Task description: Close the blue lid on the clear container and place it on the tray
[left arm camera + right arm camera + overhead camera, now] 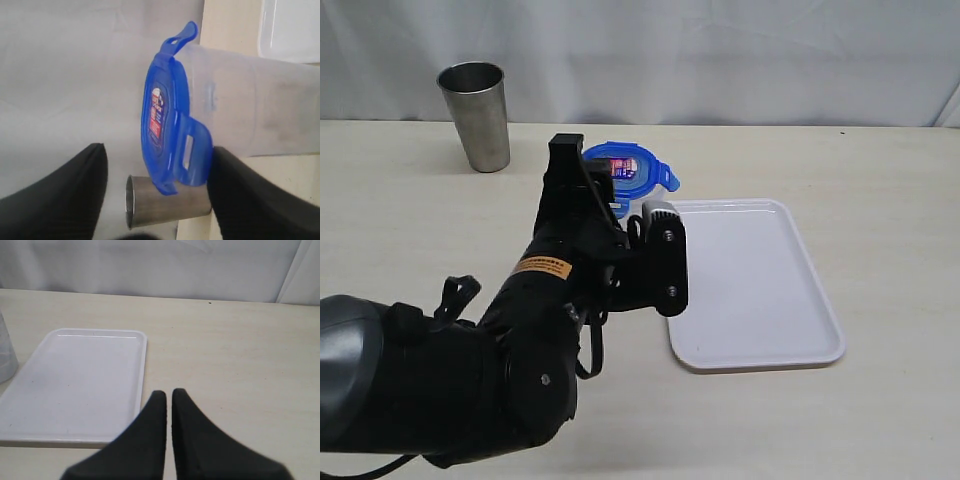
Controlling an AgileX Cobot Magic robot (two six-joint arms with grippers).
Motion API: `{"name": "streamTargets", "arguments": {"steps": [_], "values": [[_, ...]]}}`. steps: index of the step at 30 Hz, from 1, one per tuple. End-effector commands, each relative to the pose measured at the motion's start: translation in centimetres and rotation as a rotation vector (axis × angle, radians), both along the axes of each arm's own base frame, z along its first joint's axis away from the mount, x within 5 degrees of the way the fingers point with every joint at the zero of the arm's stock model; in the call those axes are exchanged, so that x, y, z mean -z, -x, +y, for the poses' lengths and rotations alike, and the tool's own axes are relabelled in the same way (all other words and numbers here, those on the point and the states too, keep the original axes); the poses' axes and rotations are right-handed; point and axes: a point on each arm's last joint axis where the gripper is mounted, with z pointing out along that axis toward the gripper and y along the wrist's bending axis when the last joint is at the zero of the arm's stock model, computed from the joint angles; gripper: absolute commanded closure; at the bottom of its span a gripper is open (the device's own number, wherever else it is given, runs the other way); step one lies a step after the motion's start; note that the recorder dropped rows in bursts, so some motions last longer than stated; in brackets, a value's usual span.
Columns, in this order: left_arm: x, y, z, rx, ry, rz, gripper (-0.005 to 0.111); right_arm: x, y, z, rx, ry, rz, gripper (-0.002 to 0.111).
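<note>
The blue lid (165,115) sits on the mouth of the clear container (250,105), which stands upright on the table beside the tray (760,290). One lid flap (192,155) lies down along the container wall and another flap (182,37) sticks outward. My left gripper (159,150) is open around the lid's edge, with one finger (245,195) against the flap and the other finger (75,190) well clear of the lid. In the exterior view my left arm hides most of the container, and only the lid (630,168) shows. My right gripper (169,392) is shut and empty over bare table beside the tray (75,385).
A steel cup (475,115) stands at the back left, beyond the container. My left arm (550,300) fills the front left of the exterior view. A white curtain backs the table.
</note>
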Motion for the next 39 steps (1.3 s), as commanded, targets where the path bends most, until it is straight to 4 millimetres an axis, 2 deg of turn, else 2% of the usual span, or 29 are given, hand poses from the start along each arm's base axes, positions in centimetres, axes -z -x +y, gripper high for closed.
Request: {"name": "streamTargets", "arguments": {"steps": [1,10,20,28,39], "values": [[0.1,0.0,0.3,-0.043,0.053,0.017,0.045,0.0,0.0,0.0,-0.001,-0.007,-0.005,0.104],[0.0,0.5,0.2,-0.085,0.147,0.036,0.045,0.0,0.0,0.0,-0.001,-0.007,-0.005,0.104],[-1.4,1.2,0.9,-0.143,0.247,0.069,0.045,0.0,0.0,0.0,-0.001,-0.007,-0.005,0.104],[-0.8,2.5,2.9,-0.112,0.290,0.137,0.045,0.0,0.0,0.0,-0.001,-0.007,-0.005,0.104],[-2.3,3.5,5.1,-0.160,0.585,0.184,0.045,0.0,0.0,0.0,-0.001,-0.007,-0.005,0.104]]}}
